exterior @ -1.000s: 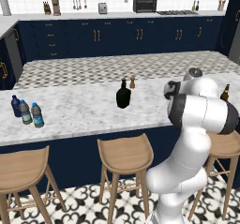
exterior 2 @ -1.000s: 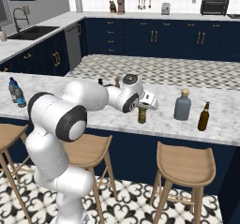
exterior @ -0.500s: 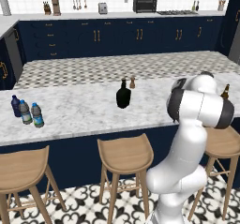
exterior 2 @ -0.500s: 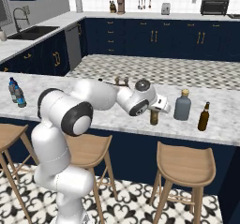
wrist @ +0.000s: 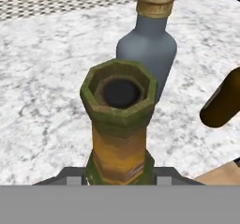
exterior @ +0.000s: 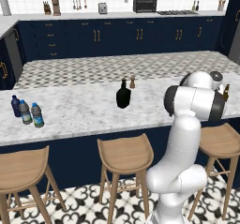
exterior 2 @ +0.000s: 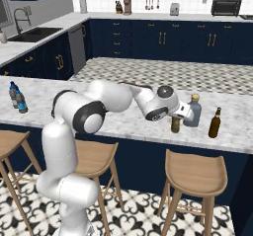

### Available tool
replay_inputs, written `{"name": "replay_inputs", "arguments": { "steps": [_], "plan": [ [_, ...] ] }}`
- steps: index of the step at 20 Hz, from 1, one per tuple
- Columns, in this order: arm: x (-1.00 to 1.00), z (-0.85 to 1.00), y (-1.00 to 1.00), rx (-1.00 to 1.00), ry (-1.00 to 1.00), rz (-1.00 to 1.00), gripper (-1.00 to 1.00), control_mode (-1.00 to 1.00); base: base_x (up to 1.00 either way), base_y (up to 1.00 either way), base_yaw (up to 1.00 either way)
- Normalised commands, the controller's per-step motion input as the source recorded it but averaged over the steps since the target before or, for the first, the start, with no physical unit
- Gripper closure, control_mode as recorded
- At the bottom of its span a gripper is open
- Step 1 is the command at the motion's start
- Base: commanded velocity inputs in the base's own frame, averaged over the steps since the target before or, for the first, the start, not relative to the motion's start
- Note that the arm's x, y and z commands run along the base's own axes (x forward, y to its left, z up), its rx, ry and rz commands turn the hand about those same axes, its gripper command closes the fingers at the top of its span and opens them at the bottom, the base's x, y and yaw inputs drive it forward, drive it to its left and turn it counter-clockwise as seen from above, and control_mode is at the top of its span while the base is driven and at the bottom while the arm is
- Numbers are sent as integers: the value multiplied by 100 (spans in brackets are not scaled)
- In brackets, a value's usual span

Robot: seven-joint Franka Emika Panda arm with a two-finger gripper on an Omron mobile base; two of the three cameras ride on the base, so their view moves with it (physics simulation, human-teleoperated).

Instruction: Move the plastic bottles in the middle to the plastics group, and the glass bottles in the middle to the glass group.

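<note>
My gripper (exterior 2: 178, 115) is shut on the slender olive-green glass bottle (exterior 2: 175, 125), which is upright just over the counter near its front edge. The bottle is close to the left of the wide grey-blue bottle (exterior 2: 193, 112) with a tan stopper. The brown beer bottle (exterior 2: 214, 123) stands to the right of that. In the hand view the green bottle (wrist: 120, 124) rises between my fingertips (wrist: 70, 176), with the grey-blue bottle (wrist: 147, 45) right behind it. The squat black bottle (exterior: 123, 96) stands mid-counter. The plastics group (exterior: 26, 111), a dark blue bottle and two clear water bottles, is at the far left.
A small brown shaker (exterior: 132, 83) stands behind the black bottle. Wooden stools (exterior 2: 195, 173) line the counter's near side. My own arm (exterior: 194, 101) blocks the counter's right end in the left base view, with the beer bottle (exterior: 226, 92) peeking out beside it.
My arm has swung right along the counter with the olive-green bottle in its grip, from mid-counter to right beside the grey-blue bottle. The other bottles have stayed put.
</note>
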Motion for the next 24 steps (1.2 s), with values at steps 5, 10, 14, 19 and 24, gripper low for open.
{"name": "replay_inputs", "arguments": {
  "steps": [5, 10, 14, 19, 24],
  "plan": [
    [27, -6, -5, 0, 0, 0, 100, -100, 0, 0, 0],
    [7, -40, 0, 0, 0, 0, 100, -100, 0, 0, 0],
    [11, -27, 0, 0, -1, 0, 100, -100, 0, 0, 0],
    [32, -11, 0, 0, -4, 0, 100, -100, 0, 0, 0],
    [42, -3, 0, 0, -1, 0, 100, -100, 0, 0, 0]
  ]
}}
